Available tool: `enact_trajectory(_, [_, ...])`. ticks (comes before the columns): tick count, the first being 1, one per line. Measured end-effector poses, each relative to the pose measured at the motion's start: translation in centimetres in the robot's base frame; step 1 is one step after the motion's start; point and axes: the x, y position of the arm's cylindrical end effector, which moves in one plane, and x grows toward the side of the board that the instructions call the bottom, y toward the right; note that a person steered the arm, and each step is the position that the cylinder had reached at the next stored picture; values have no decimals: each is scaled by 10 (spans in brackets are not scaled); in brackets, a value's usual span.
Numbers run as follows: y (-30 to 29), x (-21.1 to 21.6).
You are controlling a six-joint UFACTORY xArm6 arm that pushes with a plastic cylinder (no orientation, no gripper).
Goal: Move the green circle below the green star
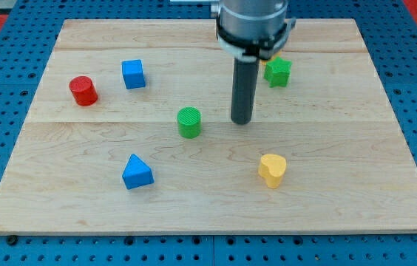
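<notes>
The green circle (pixel 189 122) stands near the middle of the wooden board (pixel 208 214). The green star (pixel 277 72) lies toward the view's top right, to the right of the rod. My tip (pixel 241 121) rests on the board to the right of the green circle, a short gap away, and below-left of the green star.
A red cylinder (pixel 83 91) and a blue cube (pixel 133 74) sit at the view's upper left. A blue triangle (pixel 137 172) lies at the lower left. A yellow heart (pixel 272 169) lies at the lower right. Blue pegboard surrounds the board.
</notes>
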Motion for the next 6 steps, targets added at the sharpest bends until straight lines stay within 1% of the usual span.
enact_trajectory(1, [-106, 18])
enact_trajectory(2, [-112, -26])
enact_trajectory(3, [-77, -32])
enact_trajectory(4, [-162, -18])
enact_trajectory(5, [-191, -40])
enact_trajectory(6, [-157, -62])
